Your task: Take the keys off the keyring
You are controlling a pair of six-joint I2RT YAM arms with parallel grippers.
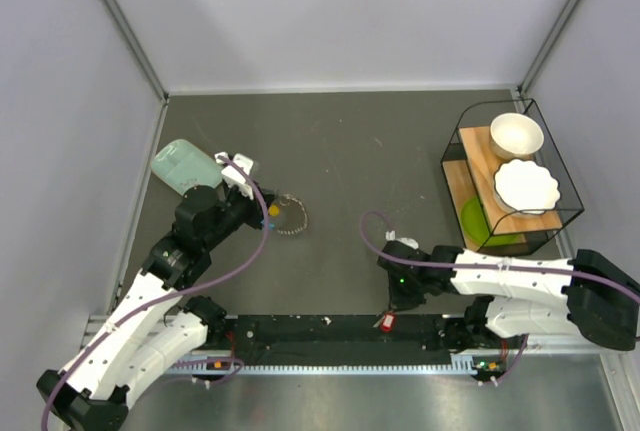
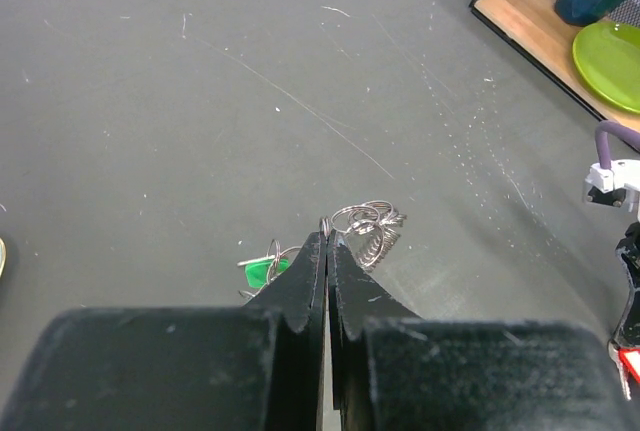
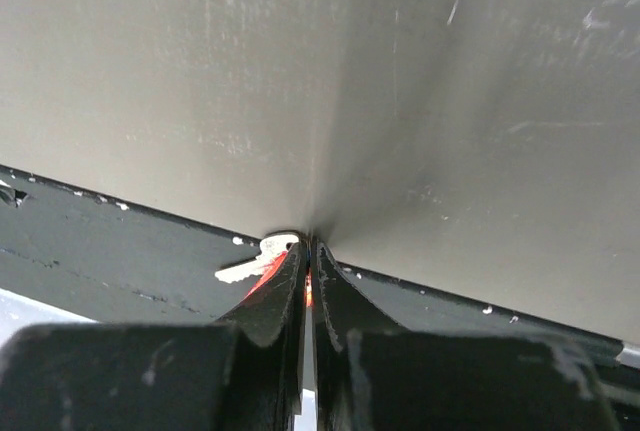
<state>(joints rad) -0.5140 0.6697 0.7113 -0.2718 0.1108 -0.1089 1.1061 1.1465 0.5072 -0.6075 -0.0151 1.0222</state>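
Note:
The keyring point(image 2: 372, 225) is a bunch of silver wire rings held up over the dark table, seen from above as a small loop point(image 1: 292, 216). My left gripper point(image 2: 326, 233) is shut on one of its rings, left of the bunch point(image 1: 268, 211). A green-headed key point(image 2: 261, 270) hangs on rings just left of the jaws. At the table's near edge, my right gripper point(image 3: 308, 248) is shut on a red-headed key point(image 3: 262, 273). Its silver blade pokes out to the left over the black rail. From above, the red key point(image 1: 387, 322) lies on the rail under that gripper point(image 1: 393, 308).
A mint-green flat box point(image 1: 185, 166) lies at the back left behind the left arm. A black wire rack point(image 1: 555, 166) at the right holds a white bowl point(image 1: 516, 134), a white plate point(image 1: 526, 186) and a green plate point(image 2: 612, 63). A black rail point(image 1: 300, 329) runs along the near edge.

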